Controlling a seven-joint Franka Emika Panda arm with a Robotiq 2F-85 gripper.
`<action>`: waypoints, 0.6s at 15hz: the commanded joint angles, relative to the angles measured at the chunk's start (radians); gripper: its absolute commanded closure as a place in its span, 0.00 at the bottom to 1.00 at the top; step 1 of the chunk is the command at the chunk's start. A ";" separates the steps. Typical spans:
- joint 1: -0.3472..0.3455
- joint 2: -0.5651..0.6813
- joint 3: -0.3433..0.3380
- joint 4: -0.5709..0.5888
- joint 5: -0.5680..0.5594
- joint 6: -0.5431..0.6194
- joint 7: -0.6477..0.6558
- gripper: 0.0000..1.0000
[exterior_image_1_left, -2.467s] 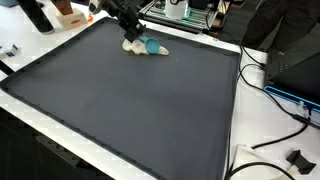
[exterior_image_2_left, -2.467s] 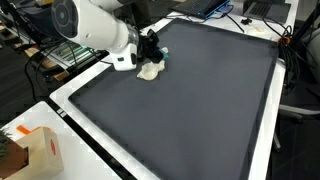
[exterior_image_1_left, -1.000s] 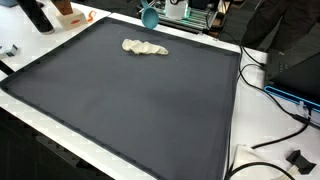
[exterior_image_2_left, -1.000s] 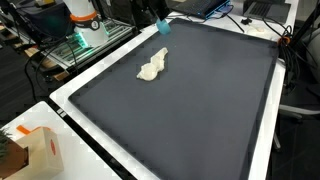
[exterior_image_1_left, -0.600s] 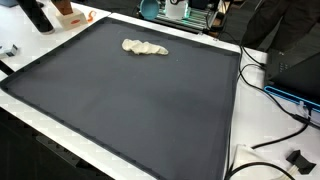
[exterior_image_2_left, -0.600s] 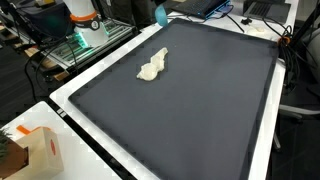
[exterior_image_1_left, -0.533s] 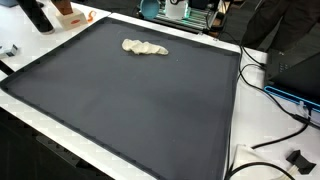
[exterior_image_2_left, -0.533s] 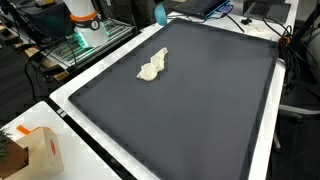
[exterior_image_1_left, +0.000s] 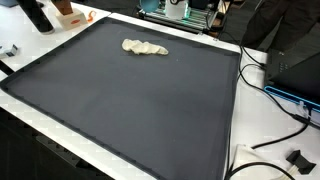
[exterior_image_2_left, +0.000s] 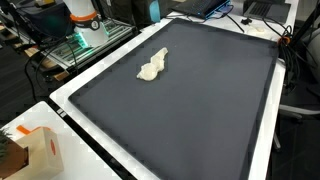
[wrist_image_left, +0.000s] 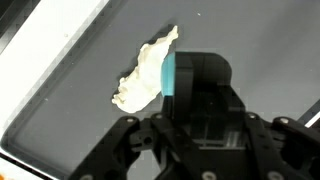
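In the wrist view my gripper (wrist_image_left: 197, 88) comes in from the bottom, high above the dark mat (wrist_image_left: 90, 90). It is shut on a small blue object (wrist_image_left: 168, 75), which shows only as a strip at the left of the black fingers (wrist_image_left: 205, 80). Below it a crumpled cream cloth (wrist_image_left: 143, 72) lies on the mat, near the white border. Both exterior views show the cloth (exterior_image_1_left: 145, 47) (exterior_image_2_left: 153, 66) alone at the mat's far end. The gripper is out of frame there, but the arm's white base and the blue object show at the top of both exterior views.
The dark mat (exterior_image_1_left: 130, 100) (exterior_image_2_left: 190, 100) covers a white-rimmed table. An orange-and-white box (exterior_image_2_left: 35, 150) sits at a near corner. Cables (exterior_image_1_left: 270, 90) and a black part (exterior_image_1_left: 297, 158) lie beside the mat. An equipment rack (exterior_image_2_left: 85, 25) stands beyond the far edge.
The gripper was down at the cloth with the blue object 2.5 s ago. It has since risen with the object and left the exterior views; the cloth stays put.
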 joint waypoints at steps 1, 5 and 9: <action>0.008 -0.004 -0.006 0.003 -0.007 -0.002 0.011 0.50; 0.007 -0.008 -0.005 0.003 -0.008 -0.002 0.019 0.50; -0.044 -0.018 0.056 0.000 -0.141 0.018 0.197 0.75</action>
